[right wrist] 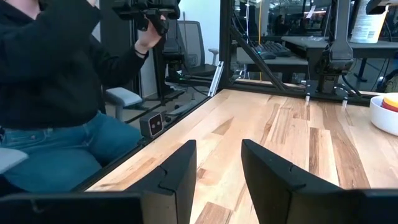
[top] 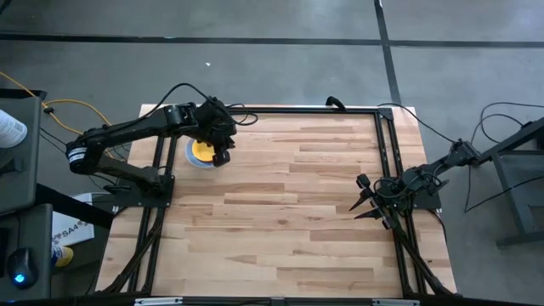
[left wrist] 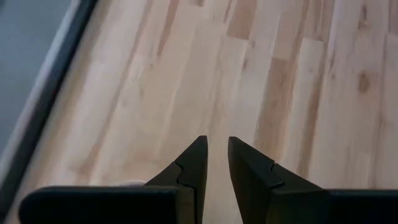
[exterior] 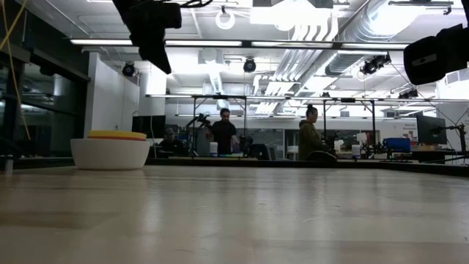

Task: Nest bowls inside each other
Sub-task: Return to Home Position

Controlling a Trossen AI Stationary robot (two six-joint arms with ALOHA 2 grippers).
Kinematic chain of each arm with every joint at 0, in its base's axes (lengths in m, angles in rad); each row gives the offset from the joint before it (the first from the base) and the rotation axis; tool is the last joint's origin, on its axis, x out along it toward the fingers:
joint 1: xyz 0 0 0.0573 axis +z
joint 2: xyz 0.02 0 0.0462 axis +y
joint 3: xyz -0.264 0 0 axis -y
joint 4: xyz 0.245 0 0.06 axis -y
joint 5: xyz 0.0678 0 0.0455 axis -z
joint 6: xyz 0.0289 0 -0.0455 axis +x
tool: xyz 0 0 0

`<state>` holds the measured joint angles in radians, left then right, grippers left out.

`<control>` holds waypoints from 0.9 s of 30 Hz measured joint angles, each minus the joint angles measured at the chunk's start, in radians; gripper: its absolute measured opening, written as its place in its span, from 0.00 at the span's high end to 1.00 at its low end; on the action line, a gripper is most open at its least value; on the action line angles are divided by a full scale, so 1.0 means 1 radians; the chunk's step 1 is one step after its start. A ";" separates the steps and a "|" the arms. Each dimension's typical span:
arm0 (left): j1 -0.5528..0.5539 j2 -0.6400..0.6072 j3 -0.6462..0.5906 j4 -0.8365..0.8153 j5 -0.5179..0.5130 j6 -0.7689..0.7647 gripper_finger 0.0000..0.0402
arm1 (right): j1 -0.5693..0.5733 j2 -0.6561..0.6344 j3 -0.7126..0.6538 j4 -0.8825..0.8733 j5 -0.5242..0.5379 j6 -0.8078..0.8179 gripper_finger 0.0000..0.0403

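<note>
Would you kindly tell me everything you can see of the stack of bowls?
The stack stands upright on the wooden table, near the corner by the left arm. Its outer white bowl looks like smooth plastic, round and wide-rimmed. A yellow bowl shows just above its rim; a red bowl's rim shows between the yellow and the white. Only the table touches it. The left hand hangs above, apart.

Bright overhead light.
In the low view, long white ceiling strip lights (exterior: pixel 110 42) glare; the pale wooden table (exterior: pixel 293 220) shows soft sheen.
</note>
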<state>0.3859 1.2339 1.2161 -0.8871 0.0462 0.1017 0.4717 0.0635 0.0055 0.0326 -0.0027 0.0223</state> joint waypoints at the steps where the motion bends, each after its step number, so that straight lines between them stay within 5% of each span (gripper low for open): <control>1: 0.000 0.000 -0.004 -0.006 0.011 -0.022 0.84 | 0.000 0.000 0.000 0.000 0.000 0.000 0.70; 7: 0.000 -0.074 -0.159 0.150 0.106 -0.036 0.84 | 0.000 0.000 0.000 0.001 0.000 0.000 0.70; 17: 0.000 -0.402 -0.547 0.413 0.131 -0.119 0.84 | 0.000 0.001 0.000 -0.001 0.000 0.000 0.70; 27: -0.055 -0.639 -0.685 0.462 0.127 -0.104 0.84 | 0.000 0.001 0.000 0.000 -0.001 0.000 0.70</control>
<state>0.3309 0.5953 0.5307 -0.4248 0.1730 -0.0022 0.4717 0.0647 0.0051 0.0326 -0.0032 0.0219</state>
